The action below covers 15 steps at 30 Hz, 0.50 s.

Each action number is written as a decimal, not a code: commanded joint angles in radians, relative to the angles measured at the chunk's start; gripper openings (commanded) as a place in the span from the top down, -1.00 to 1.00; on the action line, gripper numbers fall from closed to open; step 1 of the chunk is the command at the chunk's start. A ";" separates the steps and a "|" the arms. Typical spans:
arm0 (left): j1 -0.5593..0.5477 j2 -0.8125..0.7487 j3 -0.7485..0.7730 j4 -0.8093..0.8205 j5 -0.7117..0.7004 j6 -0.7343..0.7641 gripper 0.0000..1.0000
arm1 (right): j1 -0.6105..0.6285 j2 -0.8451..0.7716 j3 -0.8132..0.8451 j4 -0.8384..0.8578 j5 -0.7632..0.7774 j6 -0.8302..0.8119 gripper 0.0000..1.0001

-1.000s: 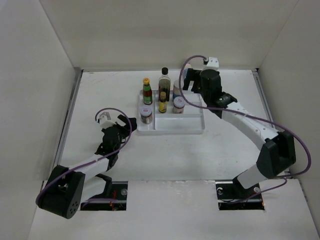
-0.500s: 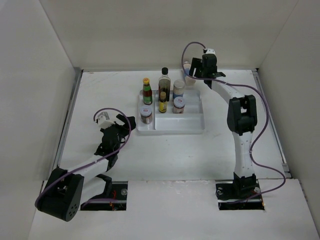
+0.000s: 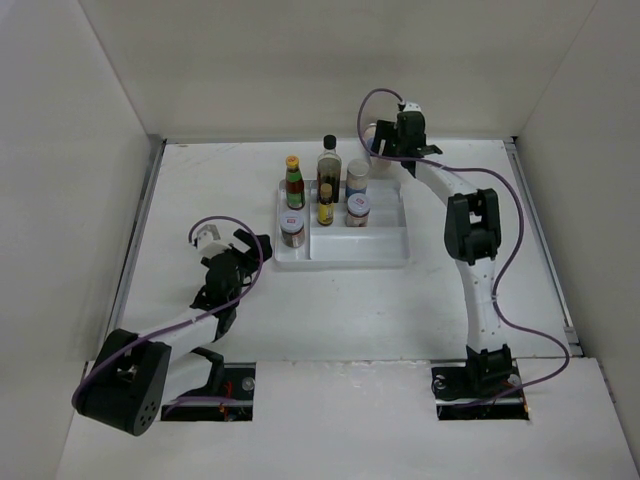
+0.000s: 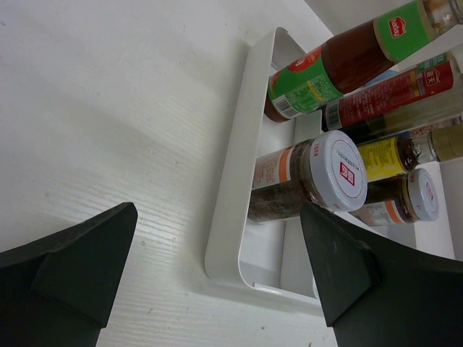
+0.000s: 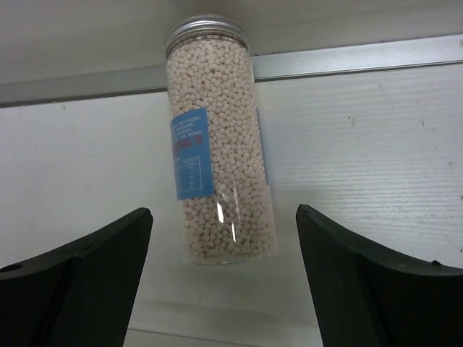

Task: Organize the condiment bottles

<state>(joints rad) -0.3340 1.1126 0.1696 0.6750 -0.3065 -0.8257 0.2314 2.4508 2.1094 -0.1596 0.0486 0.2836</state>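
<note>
Six condiment bottles stand in the white divided tray (image 3: 360, 250): a yellow-capped red sauce bottle (image 3: 294, 182), a tall dark black-capped bottle (image 3: 328, 165), a small yellow-capped dark bottle (image 3: 326, 207), a pale shaker (image 3: 357, 178) and two short jars (image 3: 292, 229) (image 3: 358, 210). A seventh bottle, a clear shaker of pale beads (image 5: 217, 173) with a blue label and a silver cap, stands upright on the table by the back wall. My right gripper (image 5: 224, 213) is open, its fingers on either side of the shaker's base, not touching it. My left gripper (image 4: 218, 210) is open and empty at the tray's near left corner.
The back wall's metal edge strip (image 5: 362, 58) runs right behind the bead shaker. The tray's rim (image 4: 239, 181) lies between my left fingers, with a white-lidded spice jar (image 4: 289, 191) just inside it. The tray's front right compartment (image 3: 375, 243) holds nothing.
My right arm has swung from over the tray's back right corner to the back of the table, up to the bead shaker. The left arm has not moved.
</note>
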 commanded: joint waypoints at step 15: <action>0.022 -0.048 -0.012 0.075 -0.002 0.011 -1.00 | 0.032 0.105 0.166 -0.095 0.040 0.003 -0.44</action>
<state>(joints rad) -0.3229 1.0916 0.1692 0.6933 -0.3061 -0.8257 0.2485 2.5458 2.2192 -0.2543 0.0734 0.2878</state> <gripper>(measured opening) 0.997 0.728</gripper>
